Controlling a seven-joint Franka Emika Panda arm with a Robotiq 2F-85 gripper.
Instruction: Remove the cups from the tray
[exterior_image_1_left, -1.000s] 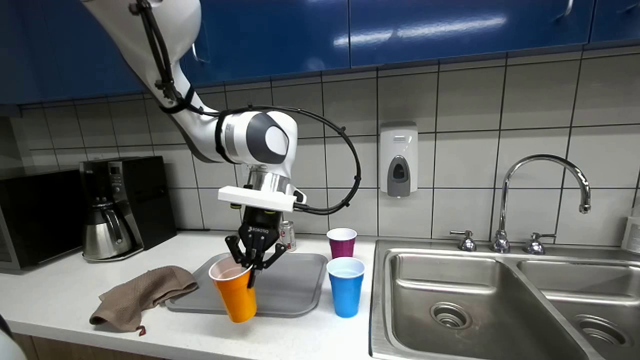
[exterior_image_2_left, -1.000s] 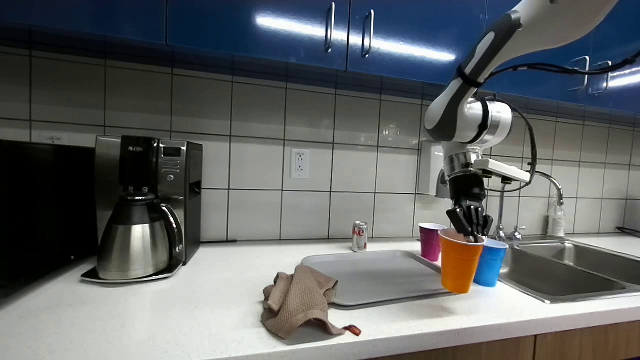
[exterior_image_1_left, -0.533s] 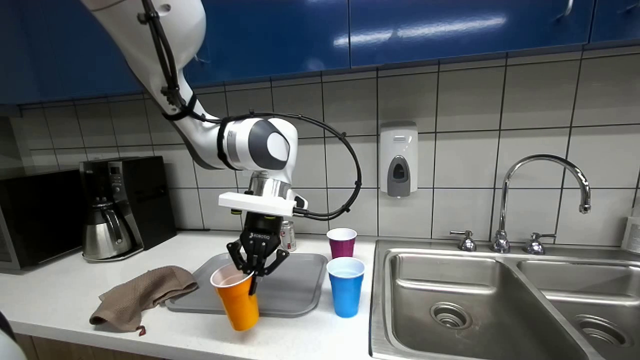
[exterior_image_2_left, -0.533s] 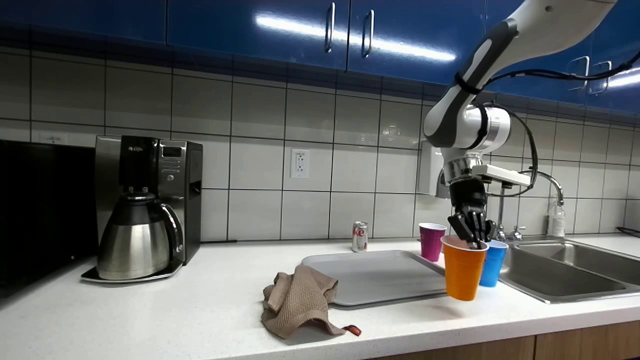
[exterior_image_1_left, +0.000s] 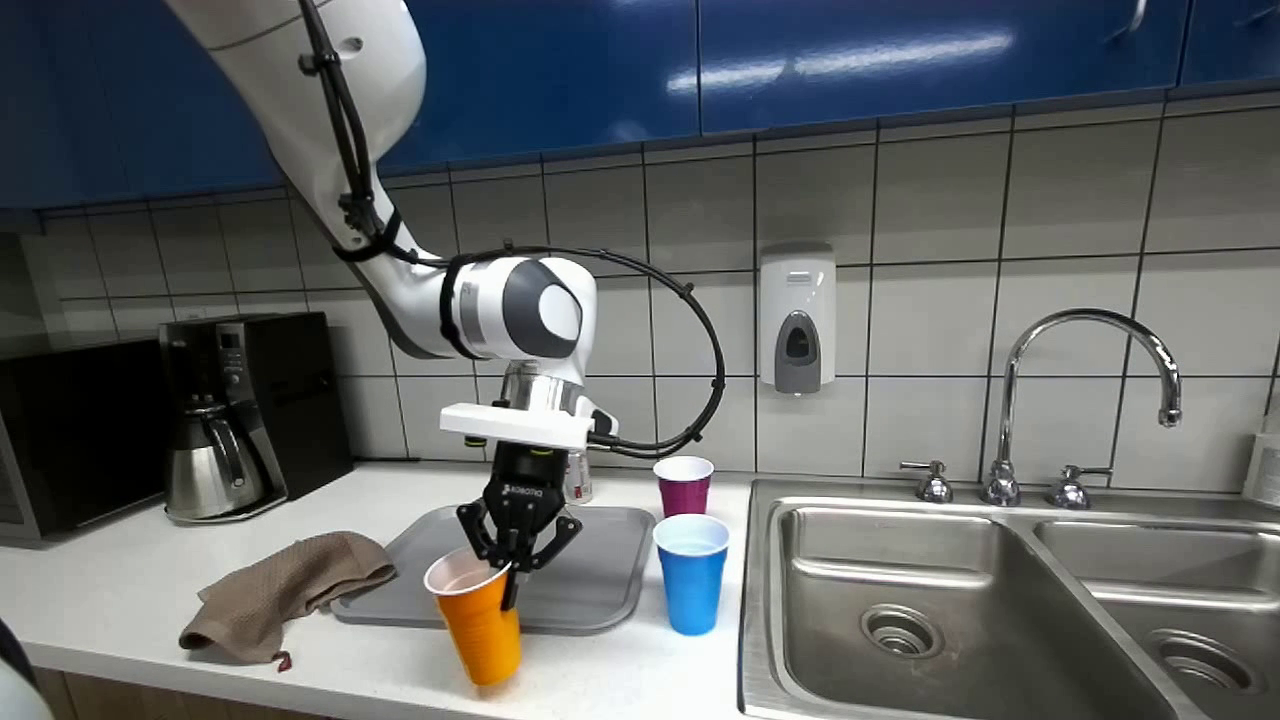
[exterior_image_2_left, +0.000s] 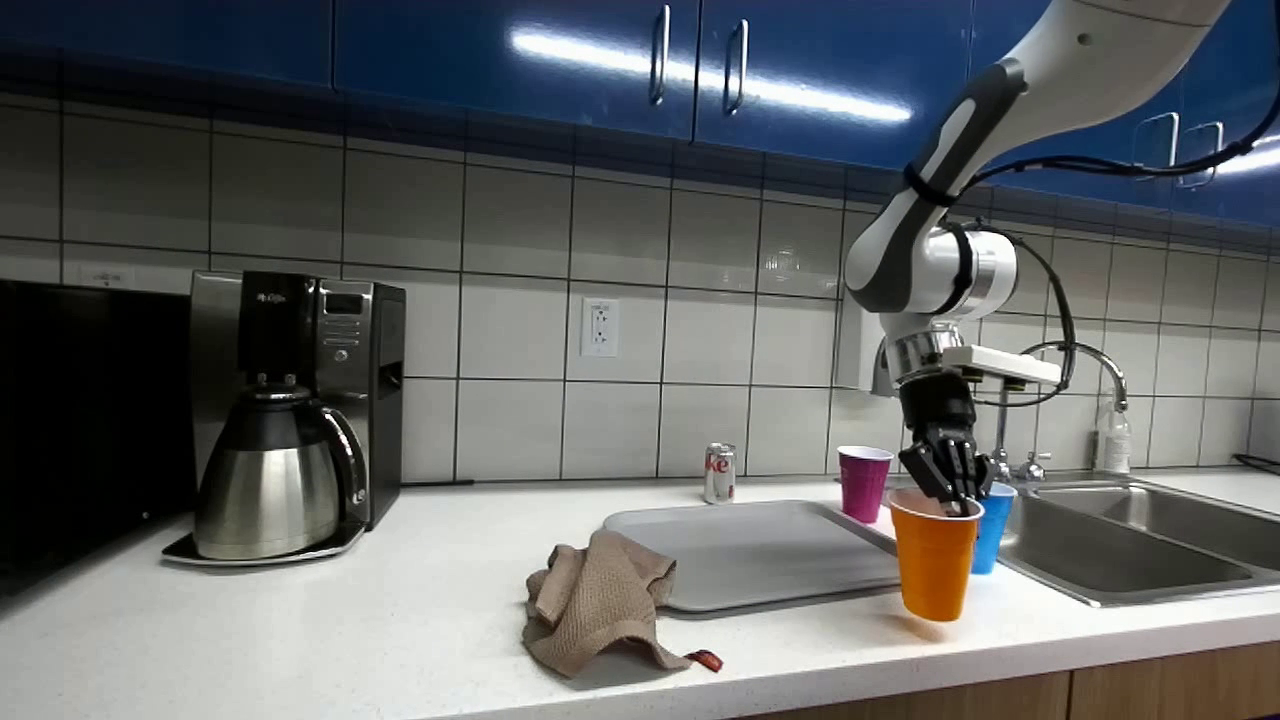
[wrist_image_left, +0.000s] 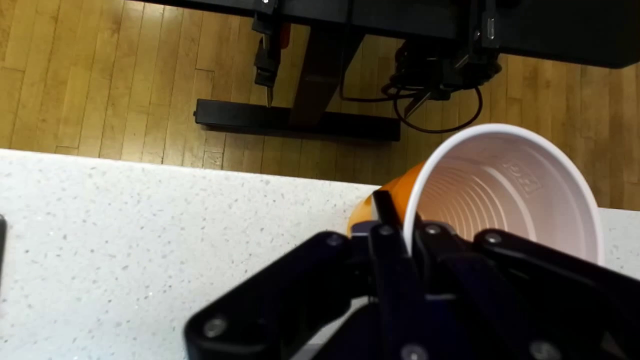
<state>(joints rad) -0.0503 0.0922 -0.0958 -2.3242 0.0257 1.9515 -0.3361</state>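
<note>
The end effector (exterior_image_1_left: 509, 585) clamps the wall of the tilted orange cup (exterior_image_1_left: 482, 640) before the grey tray (exterior_image_1_left: 600, 578); the purple cup (exterior_image_1_left: 685, 493) and blue cup (exterior_image_1_left: 691, 590) stand beside it. Only the wrist view shows floorboards (wrist_image_left: 115, 90); an exterior view shows the soda can (exterior_image_2_left: 720, 473) whole. The speckled white bench (exterior_image_2_left: 300, 640) sits under blue cabinets (exterior_image_2_left: 500, 80).

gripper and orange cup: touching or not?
Touching. The wrist view shows the gripper pinching the orange cup at its rim, from inside and outside.
</note>
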